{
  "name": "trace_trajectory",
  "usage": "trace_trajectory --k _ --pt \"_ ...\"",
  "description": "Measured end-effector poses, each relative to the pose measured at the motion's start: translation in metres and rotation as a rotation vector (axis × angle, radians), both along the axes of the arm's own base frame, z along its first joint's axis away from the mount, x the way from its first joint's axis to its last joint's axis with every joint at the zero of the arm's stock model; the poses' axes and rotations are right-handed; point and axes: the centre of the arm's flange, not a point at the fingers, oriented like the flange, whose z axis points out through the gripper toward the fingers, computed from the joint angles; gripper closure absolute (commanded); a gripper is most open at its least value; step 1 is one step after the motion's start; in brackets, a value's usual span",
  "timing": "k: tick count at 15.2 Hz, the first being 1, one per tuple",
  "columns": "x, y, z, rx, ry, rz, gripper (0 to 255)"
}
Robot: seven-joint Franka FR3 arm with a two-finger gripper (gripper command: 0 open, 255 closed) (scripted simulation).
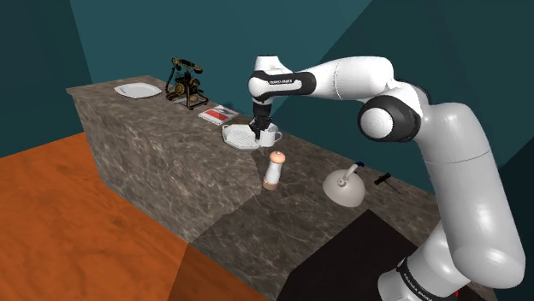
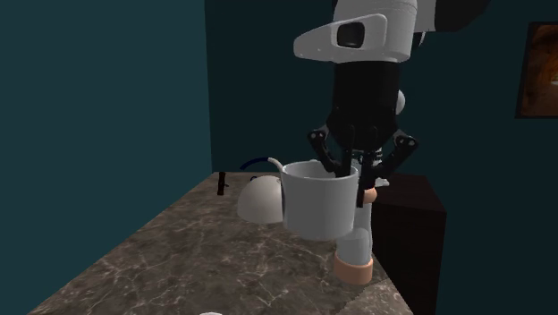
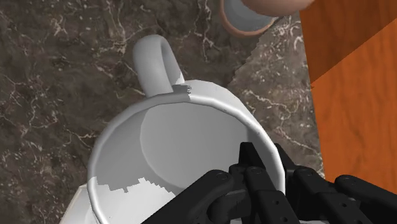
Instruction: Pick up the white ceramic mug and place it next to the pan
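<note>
1. The dark marble counter point(image 1: 312, 162) is a long, narrow top set against teal walls. Its front edge drops to an orange floor point(image 1: 68, 222). In the wrist view that edge runs close past the mug, on the side where the fingers grip.
2. The white arm point(image 1: 359, 81) rises from the stand at the shoulder view's lower right. Its elbow is high, its forearm lies roughly level toward that view's left, and the hand points straight down over the middle of the counter.
3. A white domed pan point(image 1: 342, 190) with a stub handle sits well apart from the mug, toward the shoulder view's right, with bare marble between them.
4. A white dish point(image 1: 237, 137) lies just beside the mug on the shoulder view's left. Beyond it are a booklet point(image 1: 219, 114), an old telephone point(image 1: 186, 83) and a square plate point(image 1: 139, 90).
5. The white mug point(image 1: 270, 136) point(image 2: 313, 206) point(image 3: 172, 133) stands upright beneath the hand. Whether its base touches the marble cannot be told.
6. The gripper point(image 1: 256, 130) point(image 2: 349, 170) point(image 3: 267, 159) is clamped on the mug's rim, one finger inside the wall and one outside, about a quarter of the way round from the handle.
7. A shaker point(image 1: 274, 171) stands near the front edge, close to the mug.
</note>
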Motion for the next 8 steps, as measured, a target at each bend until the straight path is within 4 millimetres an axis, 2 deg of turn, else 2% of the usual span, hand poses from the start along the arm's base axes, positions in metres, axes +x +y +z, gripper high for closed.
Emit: trace_trajectory --k 3,8 --pt "0.01 0.017 -0.006 0.0 0.001 0.0 255" --pt "0.012 0.018 -0.031 0.0 0.001 -0.001 255"
